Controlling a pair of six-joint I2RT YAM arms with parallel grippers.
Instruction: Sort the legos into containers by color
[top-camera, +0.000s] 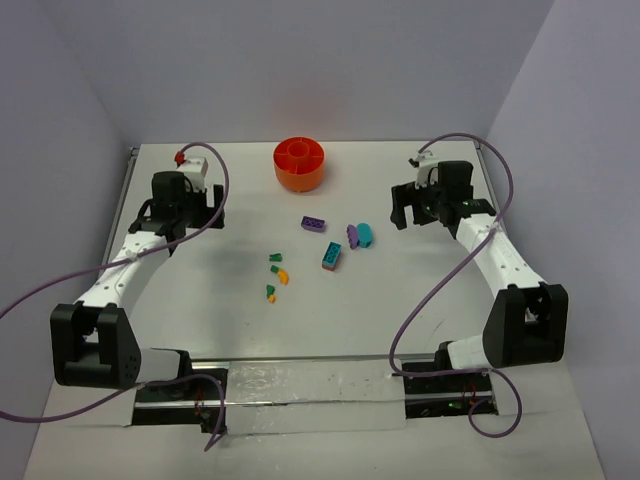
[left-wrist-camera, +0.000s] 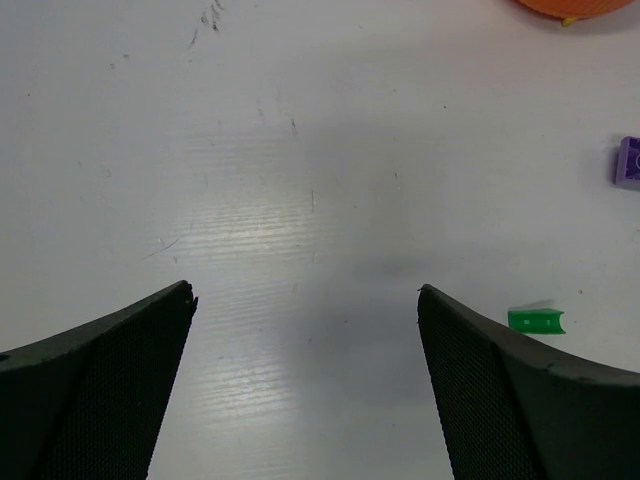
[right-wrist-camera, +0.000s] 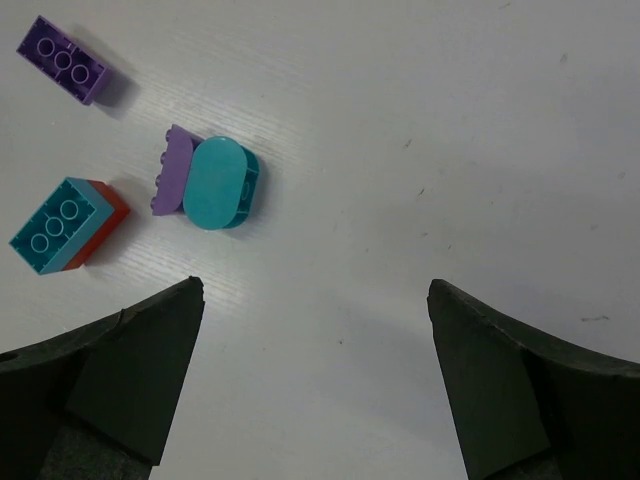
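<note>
- The left gripper (left-wrist-camera: 305, 295) hangs over bare white table (top-camera: 330, 330); its fingers are spread wide and hold nothing.
- From the left wrist, a green piece (left-wrist-camera: 536, 321) lies just off the outer edge of the right-hand finger, outside the gap; a purple brick (left-wrist-camera: 629, 163) is cut by the right border farther ahead; the orange tub (left-wrist-camera: 570, 6) shows only as a sliver at the top edge, well apart.
- The right gripper (right-wrist-camera: 315, 285) is likewise parted and empty; only table lies between its fingers.
- Straight ahead of its left-hand finger's tip lie a teal oval piece (right-wrist-camera: 220, 183) touching a small purple piece (right-wrist-camera: 172, 171); a teal brick (right-wrist-camera: 62, 225) stacked on an orange one sits beside that finger's tip; the purple brick lies farthest, at top left.
- In the top view, the legos are scattered mid-table between the two arms; an orange-yellow curved piece (top-camera: 282, 274) lies just beside the green piece, on the left arm's side.
- The orange tub stands at the far edge, between the grippers and apart from every brick.
</note>
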